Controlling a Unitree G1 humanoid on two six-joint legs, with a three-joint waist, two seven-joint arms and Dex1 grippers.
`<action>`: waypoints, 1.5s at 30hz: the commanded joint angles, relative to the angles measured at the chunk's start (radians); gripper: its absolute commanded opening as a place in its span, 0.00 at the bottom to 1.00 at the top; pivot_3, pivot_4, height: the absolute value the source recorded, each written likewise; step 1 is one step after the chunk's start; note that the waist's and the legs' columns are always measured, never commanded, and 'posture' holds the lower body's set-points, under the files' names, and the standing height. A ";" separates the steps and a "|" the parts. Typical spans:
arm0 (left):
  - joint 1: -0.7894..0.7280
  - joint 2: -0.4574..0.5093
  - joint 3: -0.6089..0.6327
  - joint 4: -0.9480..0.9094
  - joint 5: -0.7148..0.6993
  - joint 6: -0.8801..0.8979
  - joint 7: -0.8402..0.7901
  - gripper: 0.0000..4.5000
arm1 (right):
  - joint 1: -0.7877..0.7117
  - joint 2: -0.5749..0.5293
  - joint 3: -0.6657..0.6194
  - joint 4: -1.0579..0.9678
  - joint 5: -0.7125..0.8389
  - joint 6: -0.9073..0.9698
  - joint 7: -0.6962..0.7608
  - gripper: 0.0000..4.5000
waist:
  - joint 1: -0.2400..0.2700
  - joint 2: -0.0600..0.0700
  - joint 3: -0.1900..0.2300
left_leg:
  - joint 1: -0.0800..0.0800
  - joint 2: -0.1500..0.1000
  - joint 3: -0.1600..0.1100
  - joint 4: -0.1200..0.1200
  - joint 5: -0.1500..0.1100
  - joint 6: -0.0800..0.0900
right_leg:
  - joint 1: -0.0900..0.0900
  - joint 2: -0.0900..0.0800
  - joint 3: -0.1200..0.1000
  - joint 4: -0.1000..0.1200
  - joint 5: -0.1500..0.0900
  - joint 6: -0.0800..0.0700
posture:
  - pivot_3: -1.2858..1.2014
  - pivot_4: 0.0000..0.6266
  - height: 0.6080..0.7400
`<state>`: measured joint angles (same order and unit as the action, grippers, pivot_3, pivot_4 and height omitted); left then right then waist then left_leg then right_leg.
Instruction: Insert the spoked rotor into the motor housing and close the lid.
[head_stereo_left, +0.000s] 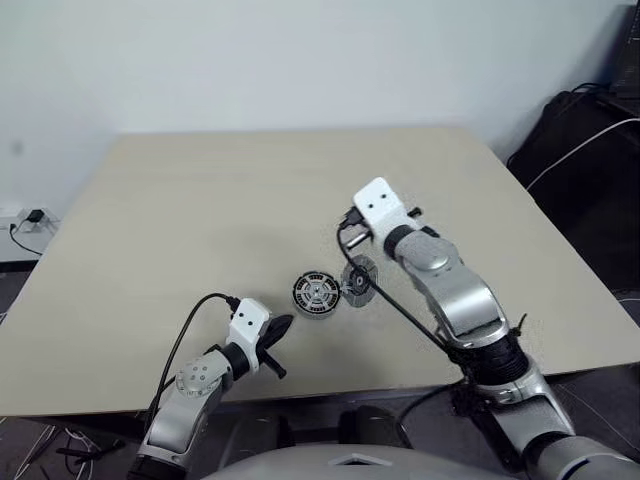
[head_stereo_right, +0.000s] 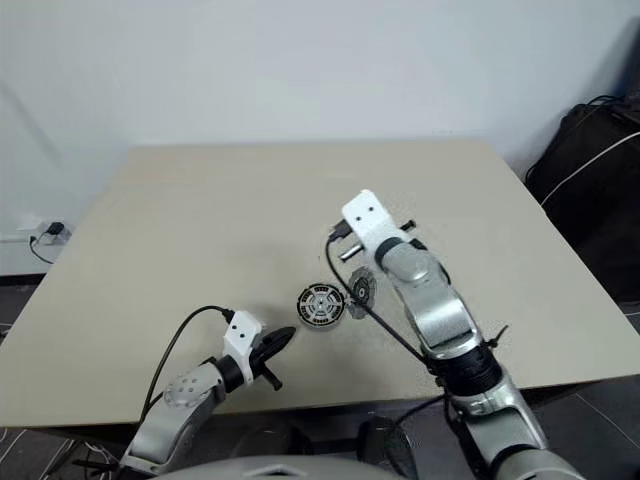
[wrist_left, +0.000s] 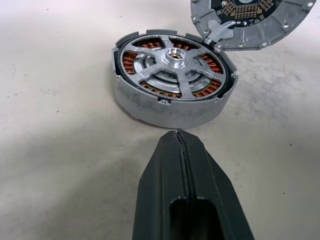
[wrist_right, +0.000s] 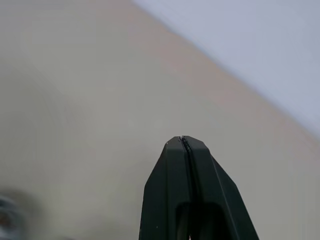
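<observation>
The motor housing (wrist_left: 150, 107) sits on the table with the spoked rotor (wrist_left: 175, 55) seated in it, silver spokes over copper windings. The lid (wrist_left: 250, 20) lies just beyond the housing at its rim, dark centre and copper pads facing up. In the head views the housing (head_stereo_left: 317, 294) and the lid (head_stereo_left: 358, 280) are side by side near the table's front. My left gripper (wrist_left: 178, 134) is shut and empty, low over the table, a short way in front of the housing. My right gripper (wrist_right: 182, 141) is shut and empty, raised above the table behind the lid and pointing at the far side.
The beige table (head_stereo_left: 200, 200) stretches wide and bare behind the parts. My right arm's black cable (head_stereo_left: 385, 295) hangs across the lid. A black bag (head_stereo_left: 580, 140) stands off the table's right edge. A wall socket with cables (head_stereo_left: 30, 220) is off the left edge.
</observation>
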<state>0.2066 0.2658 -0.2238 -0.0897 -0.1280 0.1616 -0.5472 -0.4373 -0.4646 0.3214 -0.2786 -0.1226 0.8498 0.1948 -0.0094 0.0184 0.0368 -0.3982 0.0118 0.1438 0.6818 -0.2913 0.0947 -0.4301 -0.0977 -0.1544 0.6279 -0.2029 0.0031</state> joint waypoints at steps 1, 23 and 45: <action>-0.007 0.003 0.008 -0.031 -0.004 -0.017 0.000 0.00 | 0.055 -0.127 0.035 -0.018 -0.081 -0.001 0.061 0.00 | 0.000 0.000 0.000 | 0.000 0.000 0.000 0.000 0.000 0.000 | 0.000 0.000 0.000 0.000 0.000 -0.001 | 0.52 0.00 1.00; -0.015 0.018 0.009 -0.032 -0.004 -0.006 -0.020 0.00 | 0.194 -0.117 0.023 -0.217 0.155 0.016 0.388 0.00 | 0.010 -0.005 0.004 | 0.000 0.002 -0.002 0.003 -0.003 0.005 | 0.001 0.000 -0.003 -0.001 -0.001 0.000 | 0.52 0.00 1.00; -0.010 0.015 0.012 -0.040 -0.004 0.000 -0.013 0.00 | 0.086 0.108 0.125 0.173 0.165 -0.147 0.415 0.00 | -0.001 -0.005 0.003 | 0.001 0.002 -0.001 0.003 -0.002 0.003 | 0.002 0.001 -0.003 0.001 -0.001 0.000 | 0.52 0.00 1.00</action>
<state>0.2084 0.2795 -0.2144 -0.0911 -0.1280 0.1680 -0.5615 -0.3344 -0.3628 0.4485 -0.1192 0.0451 0.7213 0.6051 -0.0102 0.0139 0.0399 -0.3972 0.0140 0.1426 0.6846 -0.2927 0.0975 -0.4281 -0.0970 -0.1571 0.6285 -0.2034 0.0029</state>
